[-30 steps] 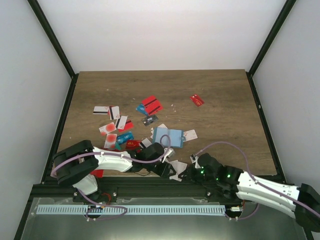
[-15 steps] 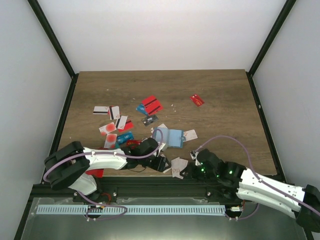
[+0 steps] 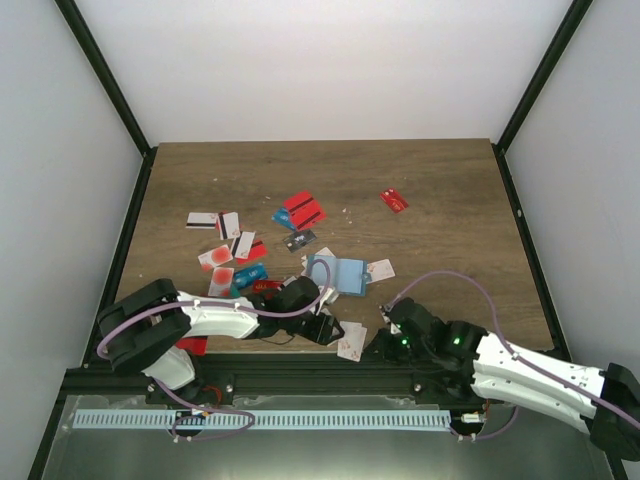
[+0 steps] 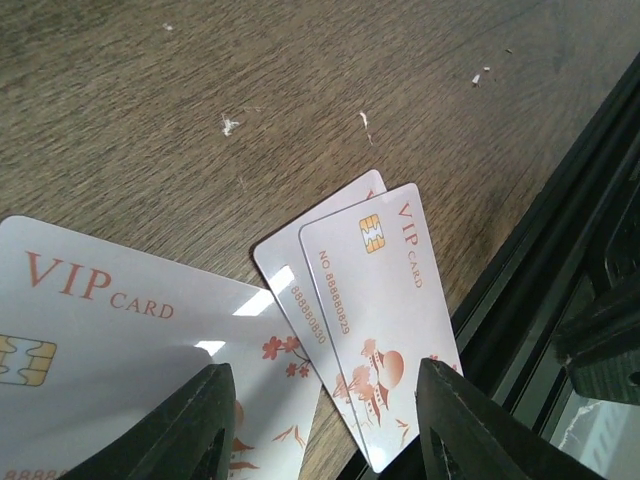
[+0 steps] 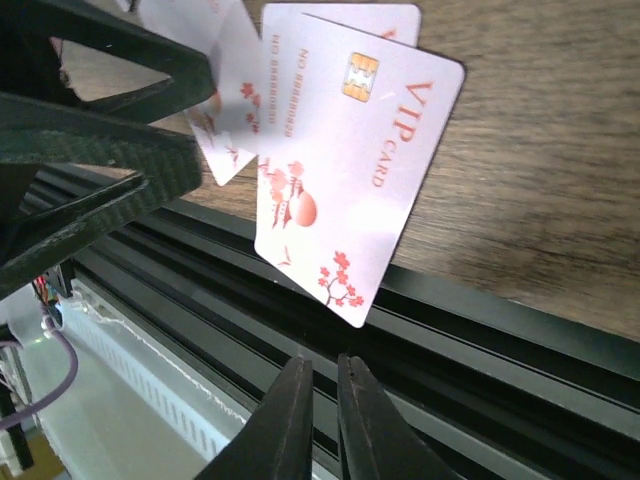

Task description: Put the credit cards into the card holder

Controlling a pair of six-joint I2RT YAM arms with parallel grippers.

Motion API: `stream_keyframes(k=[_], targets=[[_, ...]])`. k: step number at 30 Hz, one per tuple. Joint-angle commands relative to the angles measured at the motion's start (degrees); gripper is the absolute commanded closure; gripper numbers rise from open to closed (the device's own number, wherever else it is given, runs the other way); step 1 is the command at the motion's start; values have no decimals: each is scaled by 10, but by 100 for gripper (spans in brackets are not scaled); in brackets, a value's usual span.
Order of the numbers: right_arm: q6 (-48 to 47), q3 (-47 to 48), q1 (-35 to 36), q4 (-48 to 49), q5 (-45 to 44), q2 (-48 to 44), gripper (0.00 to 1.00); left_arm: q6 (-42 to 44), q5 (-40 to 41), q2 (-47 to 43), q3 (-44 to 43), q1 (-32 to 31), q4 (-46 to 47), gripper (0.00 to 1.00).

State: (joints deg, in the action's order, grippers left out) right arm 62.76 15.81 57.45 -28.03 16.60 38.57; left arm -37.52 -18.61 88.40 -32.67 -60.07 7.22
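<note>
Right tool [image 5: 322, 366]: closed finger to finger on nothing, low over the near rail, just short of a white card [image 5: 350, 180] that overhangs the worktop [image 3: 440, 230] edge.
Left tool [image 4: 322, 370]: fingers spread wide, no grip that I can make out; white cards lie on the wood below them.
Card holder [image 3: 337, 274]: lies open mid-worktop, just beyond the left tool; no card visible in its pockets.
Scattered cards [image 3: 235, 262]: loose around and beyond the holder, with a red pair [image 3: 303, 211] and a lone red card [image 3: 394, 200] farther back.
Progress: apparently barely begun; every visible card is yet to go in.
</note>
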Motion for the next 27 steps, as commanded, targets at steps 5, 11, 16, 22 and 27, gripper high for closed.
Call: stream_keyframes(k=[5,11,16,22,27], targets=[[44,-58,-3,72,61,-1,75,38,-2,2,-42,-7,-26,51],[77,-99,-3,144,65,-2,70,51,-14,17,-67,-9,-27,53],[86,-113,-3,190,59,12,68,58,-31,53,-77,-11,-15,54],[84,-116,-3,229,54,53,67,63,-46,71,-83,-26,-9,53],[83,-117,-4,252,51,76,68,58,-43,80,-84,-36,-4,54]])
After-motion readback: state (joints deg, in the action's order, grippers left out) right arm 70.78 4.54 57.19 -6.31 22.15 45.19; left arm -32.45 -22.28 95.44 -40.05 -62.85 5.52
